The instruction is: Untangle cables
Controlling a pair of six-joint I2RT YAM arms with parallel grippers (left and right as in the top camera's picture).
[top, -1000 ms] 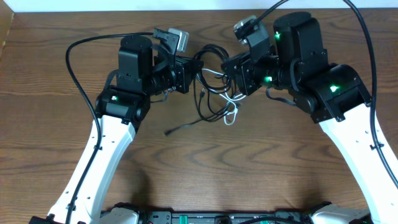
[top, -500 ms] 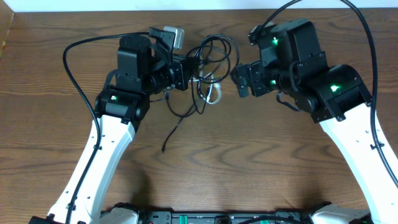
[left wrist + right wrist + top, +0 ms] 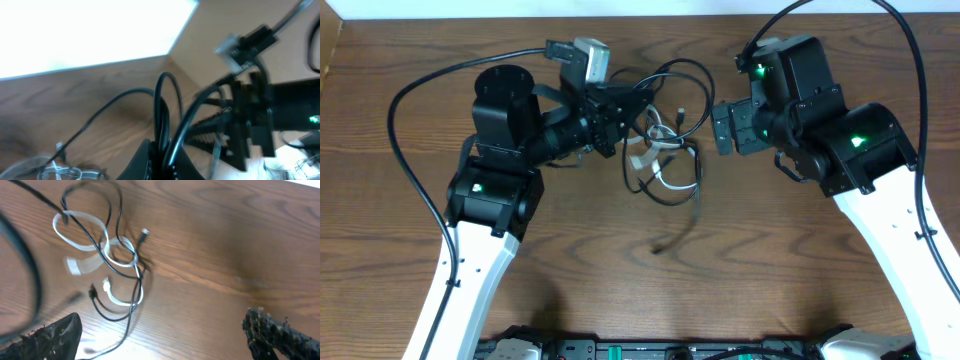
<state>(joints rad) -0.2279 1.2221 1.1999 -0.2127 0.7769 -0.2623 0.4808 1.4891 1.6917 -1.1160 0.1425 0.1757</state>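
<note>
1. Black cords and 1 white one make up the cables (image 3: 668, 150), a loose tangle hanging above the brown wooden table (image 3: 790, 270), toward its far edge and between the 2 grippers.
2. Inside the tangle, the white cable (image 3: 119, 246) curls in soft loops that cross over and under thin black strands. Its white plug (image 3: 106, 284) hangs in the air at the tangle's rim, just beside a small black plug (image 3: 92, 291).
3. From the tangle's near side, 1 black strand trails toward the robot's base. Its free tip (image 3: 660, 247) dangles above bare wood, well apart from both grippers.
4. At the tangle's left side sits the left gripper (image 3: 623, 108), its jaws pinched tight on the cables. The left wrist view shows black loops (image 3: 161, 105) arching up from between the fingers, though that view is blurred.
5. Just right of the tangle is the right gripper (image 3: 722, 128), apart from every cord. In its own wrist view the fingers (image 3: 55, 335) are spread wide and grip nothing, with the tangle hanging beyond them.
6. Outward from the tangle, each arm has a black housing with a green light (image 3: 860, 141) and a white forearm (image 3: 475, 270), and thick black arm cables (image 3: 410, 160) sweep over the table on either side.
</note>
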